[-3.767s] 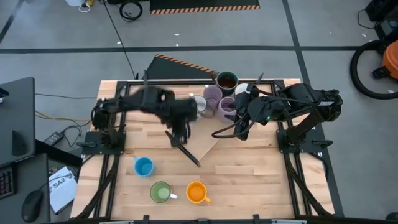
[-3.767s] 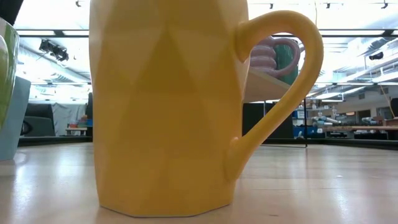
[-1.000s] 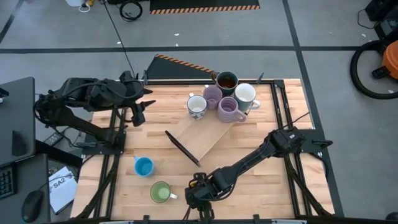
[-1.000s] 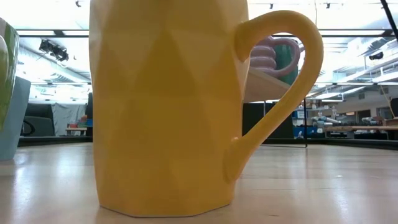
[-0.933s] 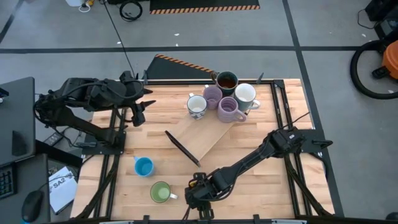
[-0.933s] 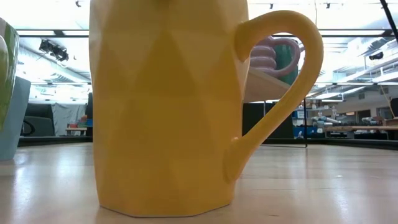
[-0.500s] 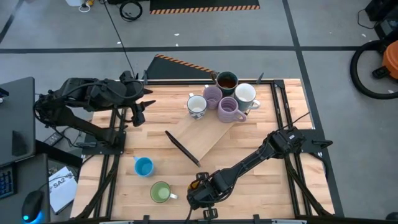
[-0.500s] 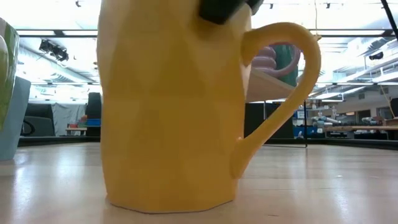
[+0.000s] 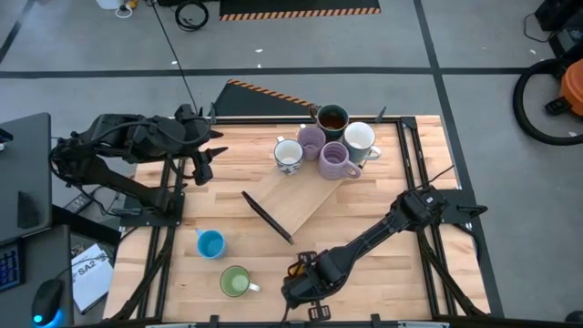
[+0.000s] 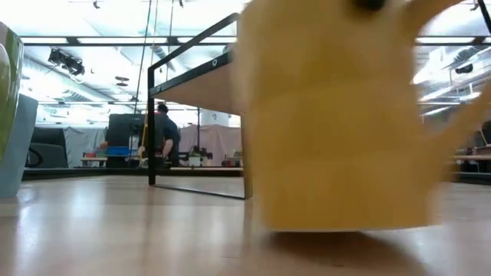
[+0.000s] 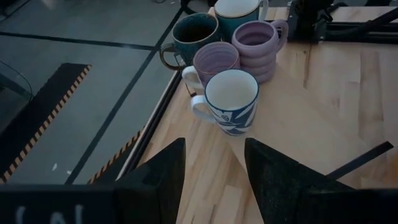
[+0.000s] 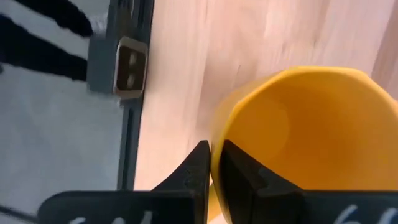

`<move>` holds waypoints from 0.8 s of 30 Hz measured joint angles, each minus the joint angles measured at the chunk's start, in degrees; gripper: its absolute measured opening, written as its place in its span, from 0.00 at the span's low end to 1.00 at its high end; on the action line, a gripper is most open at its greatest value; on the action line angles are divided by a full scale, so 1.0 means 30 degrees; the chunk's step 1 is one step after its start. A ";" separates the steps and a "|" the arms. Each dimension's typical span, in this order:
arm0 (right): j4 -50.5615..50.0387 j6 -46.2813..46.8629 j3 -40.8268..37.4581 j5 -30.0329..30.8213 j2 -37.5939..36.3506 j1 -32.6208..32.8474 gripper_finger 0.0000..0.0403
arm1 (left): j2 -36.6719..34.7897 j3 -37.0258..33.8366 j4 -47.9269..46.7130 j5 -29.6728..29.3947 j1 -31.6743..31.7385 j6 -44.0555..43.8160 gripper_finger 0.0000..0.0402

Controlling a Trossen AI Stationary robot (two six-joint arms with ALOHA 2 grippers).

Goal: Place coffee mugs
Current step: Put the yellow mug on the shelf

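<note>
The orange mug [image 12: 292,134] is gripped by the right gripper [image 12: 211,163], whose fingers are pinched shut on the mug's rim, one inside and one outside the wall. In the low view the mug [image 10: 345,123] is seen blurred, close to the camera at the near edge of the table [image 9: 364,214]; whether its base touches the wood cannot be told. Nothing is seen inside it. From above it is mostly hidden under the right gripper [image 9: 305,290], with only an orange sliver showing at the arm's end.

Just beside it, the green mug [image 9: 235,281] stands upright, and the blue mug [image 9: 210,243] stands near that one; both look empty.

At the far edge of the table, five mugs are clustered, touching or nearly so: a white mug [image 11: 231,101] with a blue pattern, two lilac mugs [image 11: 216,63] [image 11: 256,42], a dark mug [image 11: 195,36] with a brown inside, and another white mug [image 9: 359,138]. No contents are seen in those whose insides show.

A tilted board [image 9: 296,202] lies between the cluster and the near mugs.

The left gripper [image 11: 214,174] is held open and empty at the table's far left, facing the cluster.
</note>
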 joint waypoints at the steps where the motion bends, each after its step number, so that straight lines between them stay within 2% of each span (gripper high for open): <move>1: -0.0398 0.0101 -0.0020 -0.0066 -0.0143 0.0091 0.09 | 0.0000 0.0000 -0.0079 0.0000 0.0000 -0.0147 0.43; 6: -0.3232 0.0914 -0.0064 0.0521 -0.1036 0.0486 0.09 | 0.0000 0.0000 -0.0360 0.0004 0.0000 -0.0629 0.43; 17: -0.7087 0.1036 -0.0049 0.2805 -0.3320 0.0501 0.09 | 0.0013 0.0000 -0.0394 0.0005 -0.0002 -0.1294 0.43; 24: -0.9135 0.1526 -0.0049 0.5543 -0.5665 -0.0064 0.09 | 0.0015 0.0000 -0.0393 0.0003 0.0000 -0.1552 0.43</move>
